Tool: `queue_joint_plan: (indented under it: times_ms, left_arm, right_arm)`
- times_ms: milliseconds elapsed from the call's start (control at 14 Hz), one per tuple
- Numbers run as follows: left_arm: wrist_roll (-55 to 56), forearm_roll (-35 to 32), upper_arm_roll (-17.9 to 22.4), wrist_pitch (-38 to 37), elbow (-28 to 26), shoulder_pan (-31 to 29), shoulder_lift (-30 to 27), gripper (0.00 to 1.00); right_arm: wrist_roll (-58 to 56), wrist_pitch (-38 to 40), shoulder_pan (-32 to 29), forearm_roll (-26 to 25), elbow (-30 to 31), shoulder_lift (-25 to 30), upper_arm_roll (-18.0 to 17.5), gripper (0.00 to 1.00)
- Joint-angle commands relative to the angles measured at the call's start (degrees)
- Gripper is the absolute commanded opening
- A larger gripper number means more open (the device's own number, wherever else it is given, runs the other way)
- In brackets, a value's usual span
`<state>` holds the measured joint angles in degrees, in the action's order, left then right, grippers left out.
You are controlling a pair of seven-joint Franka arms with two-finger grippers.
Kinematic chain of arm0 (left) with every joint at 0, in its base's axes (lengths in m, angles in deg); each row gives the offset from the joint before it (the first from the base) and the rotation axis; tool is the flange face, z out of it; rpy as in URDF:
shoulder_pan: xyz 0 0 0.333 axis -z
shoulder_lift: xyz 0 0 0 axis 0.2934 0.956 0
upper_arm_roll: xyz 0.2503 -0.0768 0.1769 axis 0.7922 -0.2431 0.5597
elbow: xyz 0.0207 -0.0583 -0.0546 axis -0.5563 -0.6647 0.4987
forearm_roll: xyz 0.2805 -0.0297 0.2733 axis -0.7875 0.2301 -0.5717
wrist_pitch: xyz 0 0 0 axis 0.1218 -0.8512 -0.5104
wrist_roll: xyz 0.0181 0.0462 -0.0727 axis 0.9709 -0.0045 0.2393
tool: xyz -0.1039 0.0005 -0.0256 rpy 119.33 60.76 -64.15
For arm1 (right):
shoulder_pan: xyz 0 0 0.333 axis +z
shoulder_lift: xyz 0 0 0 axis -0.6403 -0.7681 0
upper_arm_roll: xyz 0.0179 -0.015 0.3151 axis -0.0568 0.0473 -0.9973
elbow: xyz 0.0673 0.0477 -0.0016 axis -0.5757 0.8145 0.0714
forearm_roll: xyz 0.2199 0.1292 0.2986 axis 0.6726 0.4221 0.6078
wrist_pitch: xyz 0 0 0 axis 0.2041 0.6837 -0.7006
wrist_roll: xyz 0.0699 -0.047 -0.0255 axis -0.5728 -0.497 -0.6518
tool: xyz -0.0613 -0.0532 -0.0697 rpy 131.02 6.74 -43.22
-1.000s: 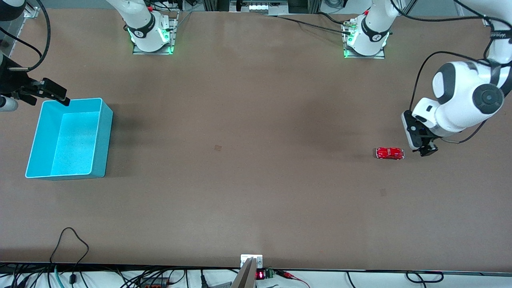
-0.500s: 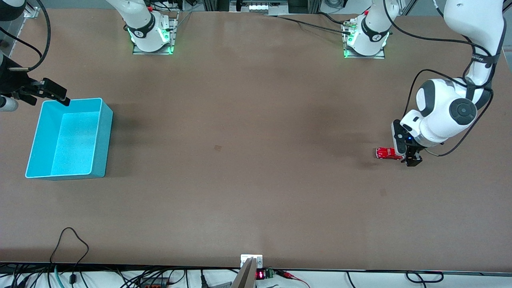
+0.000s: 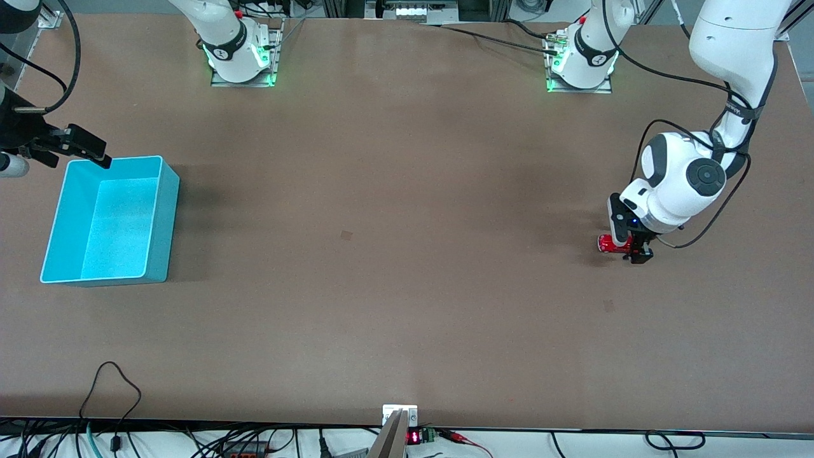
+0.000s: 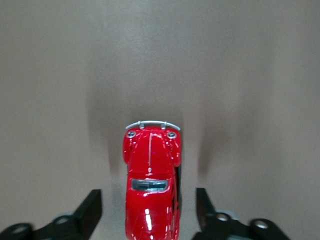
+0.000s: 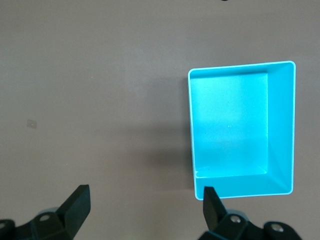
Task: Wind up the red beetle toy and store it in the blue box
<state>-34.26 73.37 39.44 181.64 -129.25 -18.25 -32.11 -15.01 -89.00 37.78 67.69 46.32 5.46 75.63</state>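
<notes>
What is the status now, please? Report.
Left gripper down at red beetle toy, jaws open, astride it. Right gripper open, waiting above blue box. Box empty. Nothing blocking.

beetle toy (image 3: 608, 243) on table (image 3: 407, 305), box (image 3: 108, 219) well apart.

Even overhead light, soft shadows, sharp focus

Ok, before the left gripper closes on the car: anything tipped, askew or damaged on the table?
Nothing stands out. The red beetle toy sits upright on its wheels between the left gripper's open fingers, with gaps on both sides. The blue box stands upright and empty at the right arm's end, with the right gripper open above its rim, waiting.
</notes>
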Motion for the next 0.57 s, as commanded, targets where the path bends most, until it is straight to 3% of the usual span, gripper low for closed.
queue_joint_plan:
  times_ms: [0,71,500]
  left_arm:
    - [-3.4,-1.0,-0.2,0.6,-0.5,-0.4,-0.7,0.44]
    - [-3.5,-1.0,-0.2,0.5,-0.5,-0.7,-0.5,0.36]
    - [-3.5,-1.0,-0.2,0.3,0.0,-0.8,0.9,0.21]
  right_arm:
    - [-0.9,0.2,-0.3,-0.6,0.8,0.8,-0.2,1.0]
    - [-0.9,0.2,-0.3,-0.6,0.8,0.8,-0.2,1.0]
    - [-0.9,0.2,-0.3,-0.6,0.8,0.8,-0.2,1.0]
